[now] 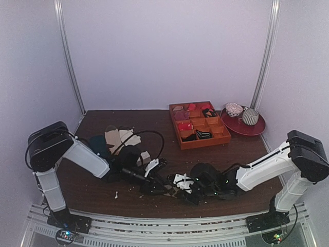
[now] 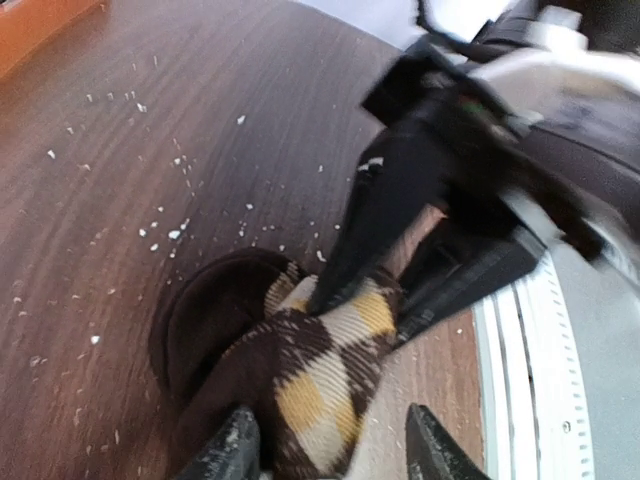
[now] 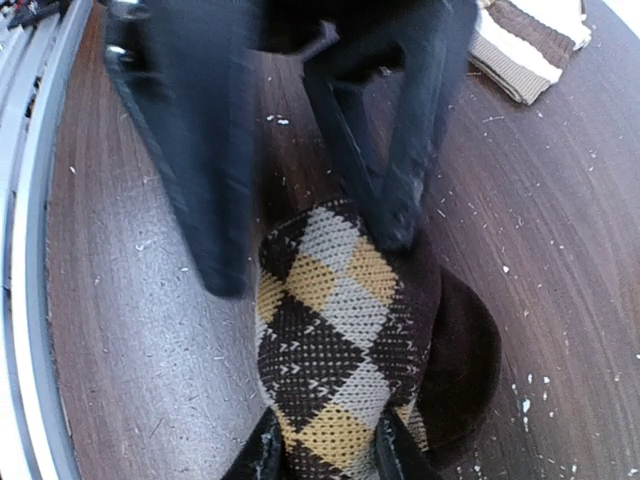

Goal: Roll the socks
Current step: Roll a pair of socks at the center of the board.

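The argyle socks (image 3: 340, 330) lie bunched near the table's front edge, brown, cream and yellow diamonds wrapped over a dark end (image 2: 215, 310). My right gripper (image 3: 328, 455) is shut on the bundle, its fingers tight against both sides. From the opposite side my left gripper (image 2: 335, 450) stands open, straddling the socks (image 2: 310, 370), with one finger against them and the other over bare wood. In the top view both grippers (image 1: 154, 180) (image 1: 182, 186) meet over the socks (image 1: 172, 191), which are mostly hidden there.
Brown-and-cream striped socks (image 1: 121, 138) and a dark teal sock (image 1: 98, 144) lie at the back left. An orange compartment tray (image 1: 199, 124) and a red plate (image 1: 254, 129) with cups stand at the back right. The metal rail (image 1: 154, 224) runs close in front.
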You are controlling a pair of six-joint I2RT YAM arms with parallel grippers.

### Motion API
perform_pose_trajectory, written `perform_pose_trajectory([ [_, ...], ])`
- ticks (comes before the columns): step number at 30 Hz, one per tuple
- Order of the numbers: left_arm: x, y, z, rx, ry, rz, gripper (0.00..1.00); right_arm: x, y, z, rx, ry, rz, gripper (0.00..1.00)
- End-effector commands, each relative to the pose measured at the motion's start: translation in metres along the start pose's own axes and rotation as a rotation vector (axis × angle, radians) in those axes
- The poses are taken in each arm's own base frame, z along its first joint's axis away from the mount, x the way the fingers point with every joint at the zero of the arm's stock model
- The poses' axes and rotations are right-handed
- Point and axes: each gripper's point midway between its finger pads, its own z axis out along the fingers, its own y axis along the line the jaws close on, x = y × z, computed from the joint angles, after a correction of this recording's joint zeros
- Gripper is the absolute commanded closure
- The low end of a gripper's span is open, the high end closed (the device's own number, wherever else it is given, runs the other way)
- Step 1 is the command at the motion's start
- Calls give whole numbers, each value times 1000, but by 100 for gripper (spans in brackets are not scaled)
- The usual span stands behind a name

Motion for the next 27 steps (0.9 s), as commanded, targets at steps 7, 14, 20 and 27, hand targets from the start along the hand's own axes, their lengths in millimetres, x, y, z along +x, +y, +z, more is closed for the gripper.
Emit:
perform_pose_trajectory([
  [7,-46,-20,-23,-43,-227,388,47,83,18,1,-368,258,427,77],
  [14,-33,-15,-4,31,-231,363,45,89,19,6,-450,337,561,76],
  [20,-15,-7,2,25,-176,328,46,95,19,9,-458,355,594,76],
  [27,0,7,14,7,-106,289,45,96,20,10,-480,365,610,77],
])
